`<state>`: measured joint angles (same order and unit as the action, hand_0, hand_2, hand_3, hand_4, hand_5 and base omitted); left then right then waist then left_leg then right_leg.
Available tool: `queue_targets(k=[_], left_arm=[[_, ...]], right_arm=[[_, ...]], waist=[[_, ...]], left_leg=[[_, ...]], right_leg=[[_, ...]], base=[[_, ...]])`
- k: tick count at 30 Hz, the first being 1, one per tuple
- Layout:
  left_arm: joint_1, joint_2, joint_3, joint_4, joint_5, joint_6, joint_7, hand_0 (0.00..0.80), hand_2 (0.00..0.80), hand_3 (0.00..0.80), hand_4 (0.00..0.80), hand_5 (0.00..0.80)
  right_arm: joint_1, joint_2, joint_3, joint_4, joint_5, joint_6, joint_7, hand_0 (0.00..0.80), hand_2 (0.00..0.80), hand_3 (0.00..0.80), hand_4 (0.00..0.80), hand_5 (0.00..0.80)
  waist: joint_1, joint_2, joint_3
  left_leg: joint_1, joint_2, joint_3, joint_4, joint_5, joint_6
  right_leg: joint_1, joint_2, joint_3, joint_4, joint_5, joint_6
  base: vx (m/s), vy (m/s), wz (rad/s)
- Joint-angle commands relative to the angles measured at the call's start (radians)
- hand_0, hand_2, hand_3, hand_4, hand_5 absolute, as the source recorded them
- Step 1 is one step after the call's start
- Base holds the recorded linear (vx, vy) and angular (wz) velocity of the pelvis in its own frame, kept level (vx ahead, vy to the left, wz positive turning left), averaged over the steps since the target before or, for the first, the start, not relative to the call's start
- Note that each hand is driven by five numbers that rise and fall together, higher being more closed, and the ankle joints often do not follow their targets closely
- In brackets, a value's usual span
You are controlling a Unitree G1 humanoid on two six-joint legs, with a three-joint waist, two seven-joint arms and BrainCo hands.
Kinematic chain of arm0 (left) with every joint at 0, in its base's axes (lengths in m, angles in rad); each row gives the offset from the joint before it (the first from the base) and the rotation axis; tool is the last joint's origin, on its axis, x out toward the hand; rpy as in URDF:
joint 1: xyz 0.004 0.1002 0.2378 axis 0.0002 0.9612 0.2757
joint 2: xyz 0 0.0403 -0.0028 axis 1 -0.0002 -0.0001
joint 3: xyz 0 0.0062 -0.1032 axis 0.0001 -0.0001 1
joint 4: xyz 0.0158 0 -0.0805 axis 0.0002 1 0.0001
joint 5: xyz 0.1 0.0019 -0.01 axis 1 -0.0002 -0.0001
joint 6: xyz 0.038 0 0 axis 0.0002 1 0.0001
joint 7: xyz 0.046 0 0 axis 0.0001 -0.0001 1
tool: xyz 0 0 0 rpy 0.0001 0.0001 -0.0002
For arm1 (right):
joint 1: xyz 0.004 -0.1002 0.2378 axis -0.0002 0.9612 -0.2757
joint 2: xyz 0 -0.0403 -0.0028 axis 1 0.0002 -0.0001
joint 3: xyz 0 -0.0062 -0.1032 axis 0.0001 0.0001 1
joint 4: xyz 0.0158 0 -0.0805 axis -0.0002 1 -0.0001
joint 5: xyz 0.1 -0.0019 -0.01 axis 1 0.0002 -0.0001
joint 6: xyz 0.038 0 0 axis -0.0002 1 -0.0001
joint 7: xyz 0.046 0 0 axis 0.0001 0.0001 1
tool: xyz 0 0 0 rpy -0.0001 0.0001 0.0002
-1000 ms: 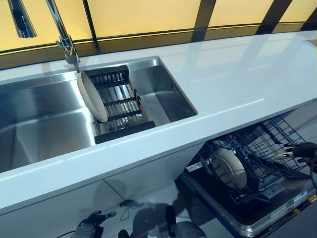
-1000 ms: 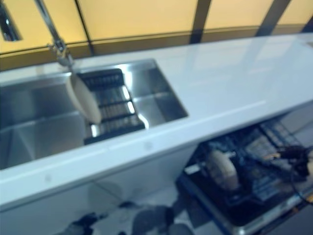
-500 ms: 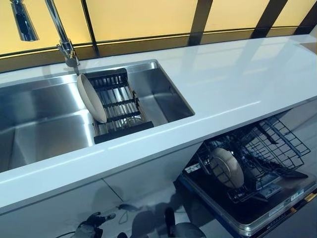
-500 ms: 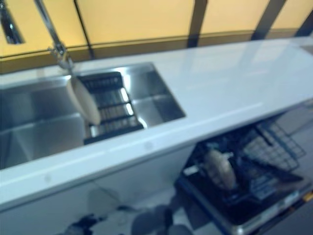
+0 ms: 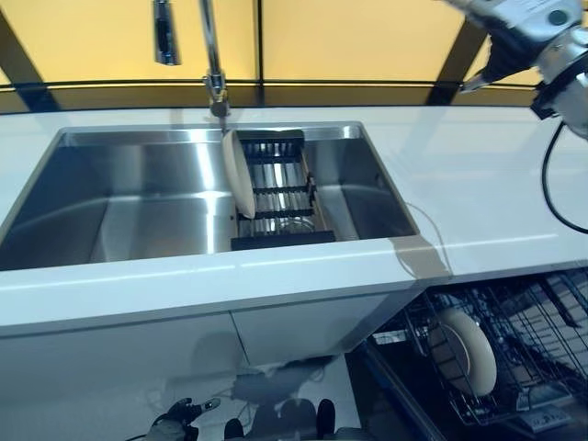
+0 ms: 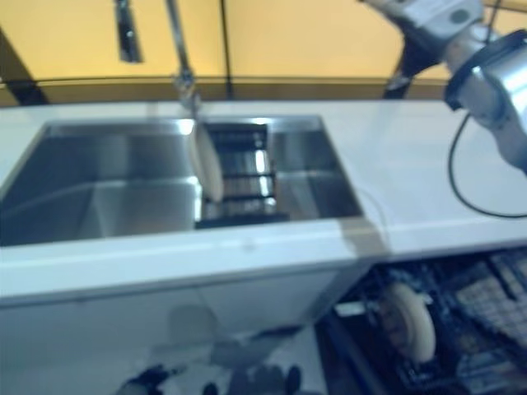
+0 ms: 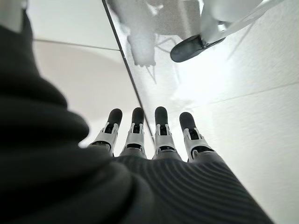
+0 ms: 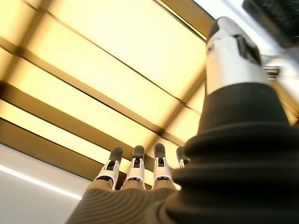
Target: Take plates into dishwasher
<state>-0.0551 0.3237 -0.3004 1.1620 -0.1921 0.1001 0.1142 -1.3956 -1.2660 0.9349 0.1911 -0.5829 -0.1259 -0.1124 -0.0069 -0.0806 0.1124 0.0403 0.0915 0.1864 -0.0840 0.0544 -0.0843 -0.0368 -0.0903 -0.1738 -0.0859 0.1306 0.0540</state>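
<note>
Standing on edge in the black rack [image 5: 280, 197] set in the right part of the sink [image 5: 129, 197], a cream plate [image 5: 238, 173] is seen edge-on, its face turned toward the sink's left side and its long axis running from the front of the sink toward the back, where the tap [image 5: 213, 55] rises just behind it. A second cream plate [image 5: 464, 349] is held upright between the wires of the lower basket [image 5: 542, 344] of the dishwasher, which is pulled out below the front edge of the worktop [image 5: 478, 197] at its right end; this plate leans slightly and its face is turned to the left. No writing can be read on either plate. The right hand [image 8: 135, 170] is raised high above the back right part of the worktop, before the yellow panels [image 5: 358, 37] of the wall, with its fingers straight and side by side and nothing held. The left hand [image 7: 154, 135] hangs low by the floor [image 7: 243, 102], well apart from both plates, its fingers likewise extended in a row and empty. Nothing stands between the rack and the basket except the worktop's front edge.
</note>
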Motion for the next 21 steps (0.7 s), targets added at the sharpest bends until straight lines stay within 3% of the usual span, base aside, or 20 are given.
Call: queue_targets(k=[1,4,12,21], left_arm=[[-0.031,0.037,-0.008,0.000,-0.056,0.006,0.033,0.000,0.000,0.000,0.000,0.000],[-0.022,0.040,0.008,-0.006,-0.049,0.010,0.038,0.000,0.000,0.000,0.000,0.000],[-0.016,0.062,0.018,-0.026,-0.063,-0.013,0.038,0.000,0.000,0.000,0.000,0.000],[-0.008,0.070,0.015,-0.045,-0.078,-0.033,0.022,0.000,0.000,0.000,0.000,0.000]], right_arm=[[-0.177,-0.023,0.071,-0.007,-0.091,-0.014,-0.034,0.000,0.000,0.000,0.000,0.000],[-0.200,-0.010,0.087,-0.051,-0.129,-0.036,-0.016,0.000,0.000,0.000,0.000,0.000],[-0.296,0.063,0.143,-0.067,-0.161,-0.004,-0.011,0.000,0.000,0.000,0.000,0.000],[-0.346,0.120,0.182,-0.033,-0.183,-0.006,-0.010,0.000,0.000,0.000,0.000,0.000]], waist=[[0.026,-0.053,0.029],[0.049,-0.055,0.050],[0.101,-0.068,0.128],[0.128,-0.073,0.168]], left_leg=[[-0.003,-0.018,-0.043,-0.003,-0.032,0.020],[-0.021,-0.021,-0.064,-0.003,-0.023,0.020],[-0.107,-0.023,-0.115,-0.003,0.008,0.013],[-0.152,-0.025,-0.135,-0.003,0.022,0.010]], right_leg=[[0.030,-0.031,-0.013,-0.001,-0.031,0.100],[0.027,-0.036,-0.032,-0.001,-0.029,0.101],[-0.019,-0.036,-0.068,-0.001,-0.021,0.099],[-0.046,-0.037,-0.093,-0.001,-0.019,0.097]], base=[[0.001,0.029,0.27],[-0.004,0.022,0.23],[-0.064,0.010,0.25],[-0.022,0.017,0.16]])
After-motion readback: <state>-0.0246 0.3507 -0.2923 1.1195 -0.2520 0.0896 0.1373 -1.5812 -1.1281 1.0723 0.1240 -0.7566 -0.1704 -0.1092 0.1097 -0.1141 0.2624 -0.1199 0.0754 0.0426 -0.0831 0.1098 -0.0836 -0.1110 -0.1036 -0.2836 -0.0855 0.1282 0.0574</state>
